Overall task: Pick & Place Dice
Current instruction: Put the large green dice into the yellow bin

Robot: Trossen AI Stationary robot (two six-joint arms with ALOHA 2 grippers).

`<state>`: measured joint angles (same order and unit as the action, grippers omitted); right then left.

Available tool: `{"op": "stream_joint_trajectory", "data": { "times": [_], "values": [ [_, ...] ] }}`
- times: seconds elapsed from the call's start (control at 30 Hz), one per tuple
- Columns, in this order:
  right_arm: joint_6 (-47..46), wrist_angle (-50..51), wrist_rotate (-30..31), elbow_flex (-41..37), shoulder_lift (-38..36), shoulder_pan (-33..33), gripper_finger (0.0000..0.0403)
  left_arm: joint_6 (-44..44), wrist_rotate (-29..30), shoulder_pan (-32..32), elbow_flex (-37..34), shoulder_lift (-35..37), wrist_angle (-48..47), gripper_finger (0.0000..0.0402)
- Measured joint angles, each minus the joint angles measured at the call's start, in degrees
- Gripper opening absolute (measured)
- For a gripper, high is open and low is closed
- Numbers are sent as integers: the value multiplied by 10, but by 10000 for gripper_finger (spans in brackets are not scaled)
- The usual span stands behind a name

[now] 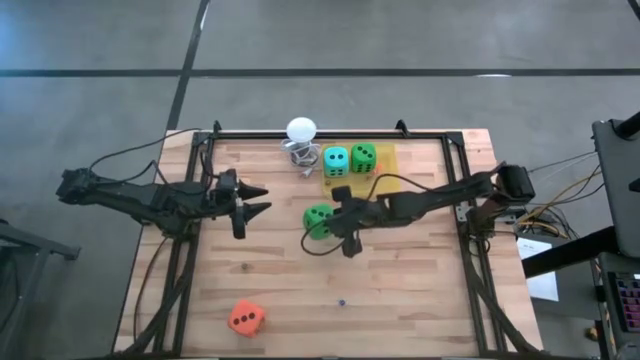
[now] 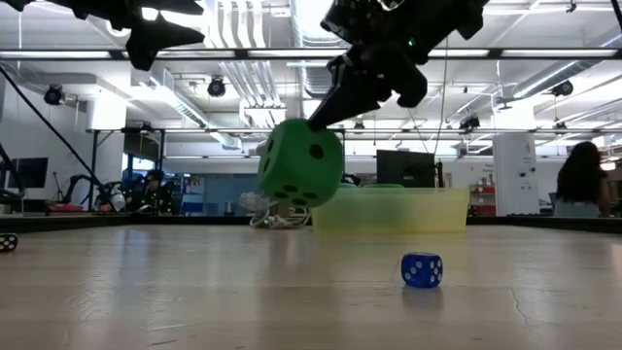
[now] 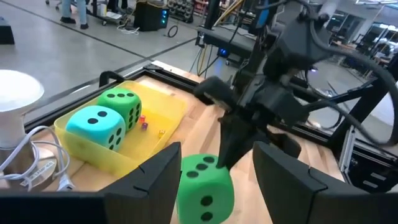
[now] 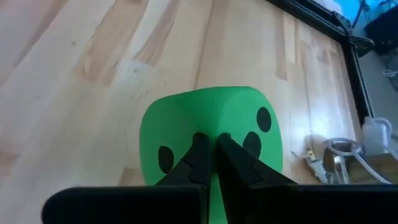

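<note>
Low view shows the right gripper (image 2: 313, 124) pinching 1 green die (image 2: 300, 163) in the air above the table (image 2: 194, 292); the left gripper (image 1: 262, 199) waits, jaws spread.

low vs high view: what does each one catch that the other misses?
Only the low view: the green die hangs clear of the table, pinched by the shut right gripper; a small blue die reads clearly on the wood.

Only the high view: the orange-red die near the front edge, the teal die and second green die in the yellow tray, and the white ball.

Both: the held die, the tray, and the left gripper, open and empty.
</note>
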<state>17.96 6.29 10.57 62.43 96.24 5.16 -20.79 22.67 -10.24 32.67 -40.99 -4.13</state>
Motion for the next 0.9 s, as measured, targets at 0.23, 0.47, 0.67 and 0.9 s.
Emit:
{"op": "stream_joint_trajectory", "data": {
  "times": [0.23,0.47,0.67,0.9],
  "values": [
    [-9,19,30,0,-35,-20,7,2,0,0,0,0,0,203],
    [-28,46,30,-2,-83,-47,7,4,0,0,0,0,-13,203],
    [-41,91,32,-10,-128,-82,7,12,0,0,0,0,-22,203],
    [-40,124,48,-43,-158,-135,7,15,0,0,0,0,-20,203]
  ]
}}
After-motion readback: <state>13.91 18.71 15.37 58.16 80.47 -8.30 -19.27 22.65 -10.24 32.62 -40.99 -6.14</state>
